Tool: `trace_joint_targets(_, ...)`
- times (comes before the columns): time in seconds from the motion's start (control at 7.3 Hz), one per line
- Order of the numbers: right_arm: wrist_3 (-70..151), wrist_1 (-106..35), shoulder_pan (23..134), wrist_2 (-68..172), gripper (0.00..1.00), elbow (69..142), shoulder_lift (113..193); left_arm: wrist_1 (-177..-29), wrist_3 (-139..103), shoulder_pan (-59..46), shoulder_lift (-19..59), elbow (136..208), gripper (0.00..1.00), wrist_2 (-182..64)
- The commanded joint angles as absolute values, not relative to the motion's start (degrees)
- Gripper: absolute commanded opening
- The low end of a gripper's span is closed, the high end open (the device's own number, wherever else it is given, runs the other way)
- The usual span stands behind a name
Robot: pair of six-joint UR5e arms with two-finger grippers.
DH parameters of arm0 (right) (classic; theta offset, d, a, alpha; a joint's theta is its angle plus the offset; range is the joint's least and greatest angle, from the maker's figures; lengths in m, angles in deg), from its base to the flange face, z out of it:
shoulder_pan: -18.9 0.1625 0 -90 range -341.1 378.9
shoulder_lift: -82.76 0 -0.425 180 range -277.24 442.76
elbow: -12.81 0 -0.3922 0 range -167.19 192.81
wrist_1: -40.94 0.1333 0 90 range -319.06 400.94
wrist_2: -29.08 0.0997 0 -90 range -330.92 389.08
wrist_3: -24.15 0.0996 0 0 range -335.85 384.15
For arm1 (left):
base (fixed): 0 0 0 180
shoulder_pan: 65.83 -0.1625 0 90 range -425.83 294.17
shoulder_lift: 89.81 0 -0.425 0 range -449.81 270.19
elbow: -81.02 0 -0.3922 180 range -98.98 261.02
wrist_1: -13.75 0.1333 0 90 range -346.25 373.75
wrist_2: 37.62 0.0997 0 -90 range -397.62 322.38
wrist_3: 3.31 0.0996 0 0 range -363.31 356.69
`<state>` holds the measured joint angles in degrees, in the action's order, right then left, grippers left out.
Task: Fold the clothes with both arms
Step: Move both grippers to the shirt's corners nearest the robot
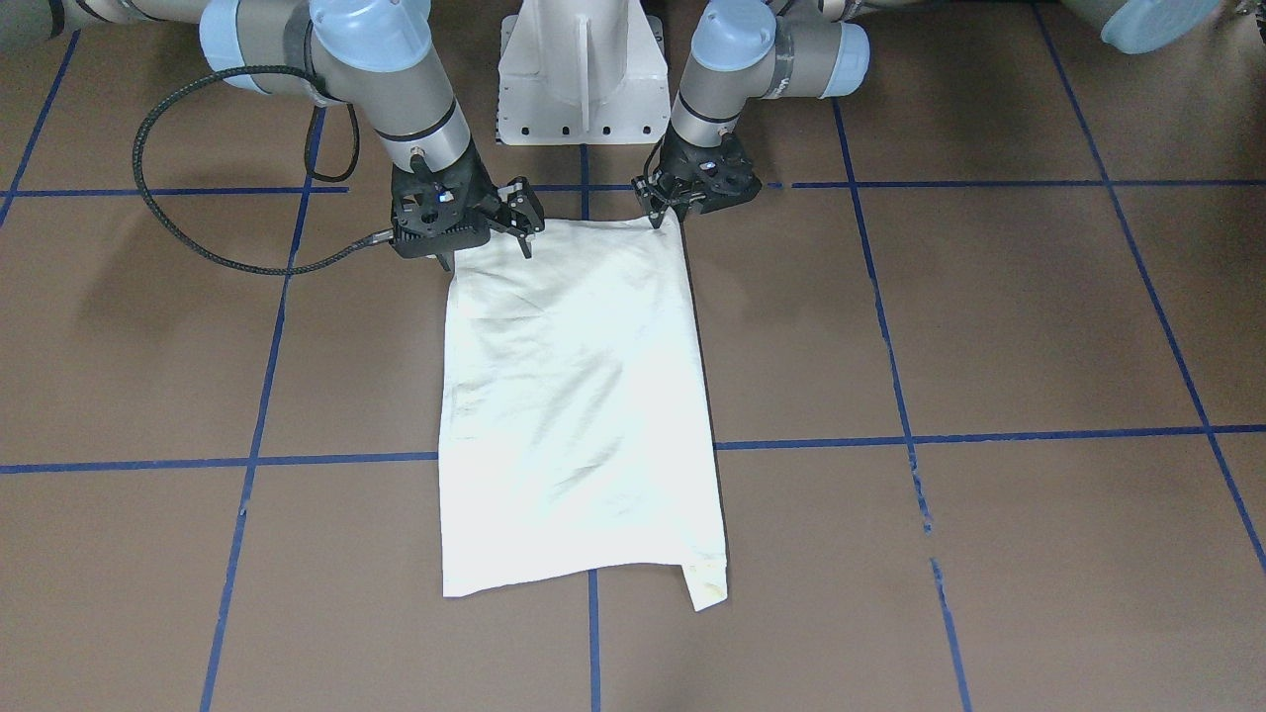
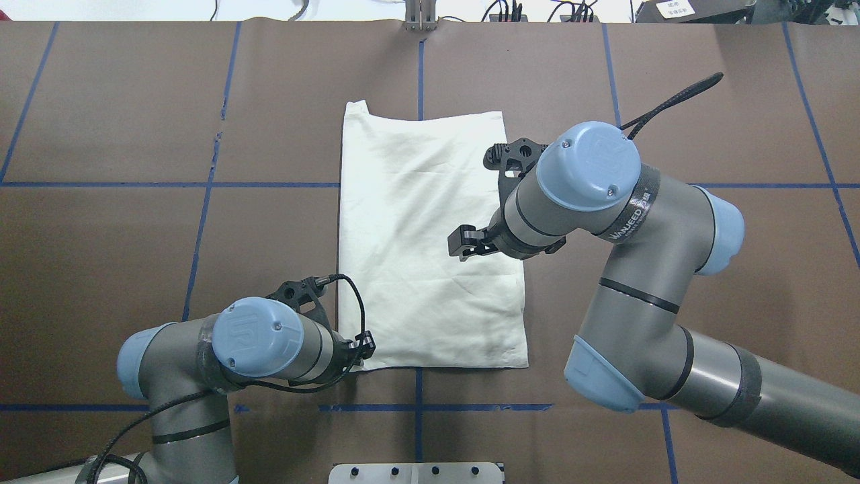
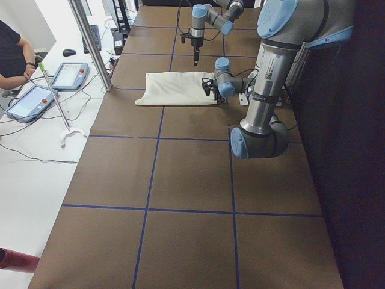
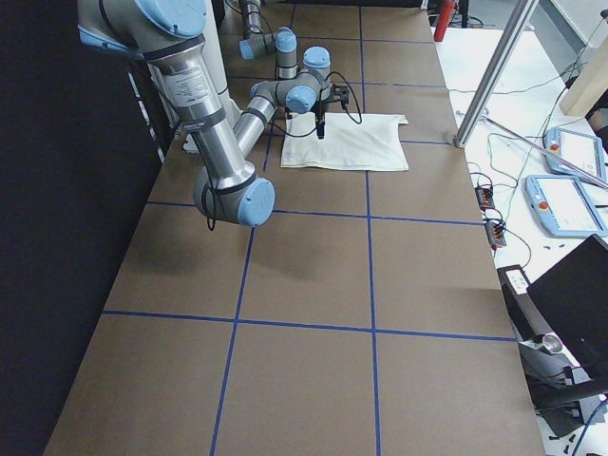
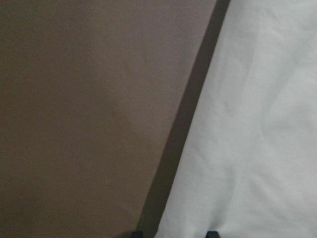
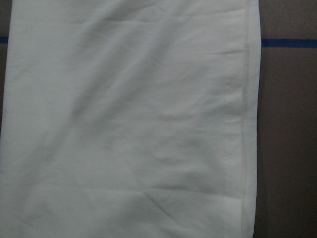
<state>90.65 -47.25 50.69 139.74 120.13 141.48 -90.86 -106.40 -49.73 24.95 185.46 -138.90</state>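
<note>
The clothes (image 1: pixel 579 396) are one cream shirt lying flat as a long plain rectangle on the brown table, also seen in the overhead view (image 2: pixel 423 249). A small flap (image 1: pixel 707 583) sticks out at its far corner. My left gripper (image 1: pixel 661 220) is low at the near corner on the robot's left (image 2: pixel 363 349). In its wrist view the two fingertips stand apart, open, astride the shirt's edge (image 5: pixel 198 148). My right gripper (image 1: pixel 526 237) hangs open above the shirt's near half (image 2: pixel 463 243), clear of the cloth. Its wrist view shows cloth, the hem (image 6: pixel 245 124) and some of the table.
The white pedestal base (image 1: pixel 579 79) stands just behind the shirt's near edge. A black cable (image 1: pixel 178 178) loops off the right arm. Blue tape lines (image 1: pixel 890 435) grid the table. A person (image 3: pixel 12 54) and tablets (image 3: pixel 30 102) are at a side bench beyond the far edge.
</note>
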Motion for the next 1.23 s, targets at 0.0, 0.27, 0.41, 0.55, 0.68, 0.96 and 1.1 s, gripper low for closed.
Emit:
trace_joint_targets(0.0, 90.7, -47.2, 50.6, 139.7, 1.0, 120.1, 141.6, -90.8, -108.8, -49.7, 25.0, 185.7, 0.01, -138.7)
trace_joint_targets(0.27, 90.7, -47.2, 50.7, 139.8, 1.0, 120.2, 141.7, -90.8, -108.1, -49.9, 24.9, 186.7, 0.0, -138.9)
trace_joint_targets(0.41, 92.2, -47.2, 50.6, 139.8, 1.0, 120.2, 141.8, -90.8, -107.8, -49.9, 24.8, 188.2, 0.0, -139.0)
trace_joint_targets(0.55, 99.7, -47.0, 49.7, 139.8, 1.0, 120.7, 141.9, -90.6, -107.8, -49.9, 24.5, 189.8, 0.0, -139.0)
trace_joint_targets(0.68, 111.7, -46.9, 46.7, 139.0, 1.0, 120.9, 142.0, -88.8, -107.8, -50.2, 24.8, 190.2, 0.0, -139.2)
trace_joint_targets(0.96, 130.1, -45.7, 42.0, 133.0, 1.0, 121.1, 142.4, -88.9, -107.4, -50.2, 24.7, 190.1, 0.0, -139.3)
trace_joint_targets(1.1, 132.4, -45.8, 41.1, 129.9, 1.0, 121.3, 144.3, -88.9, -107.3, -50.2, 24.8, 190.1, 0.0, -139.3)
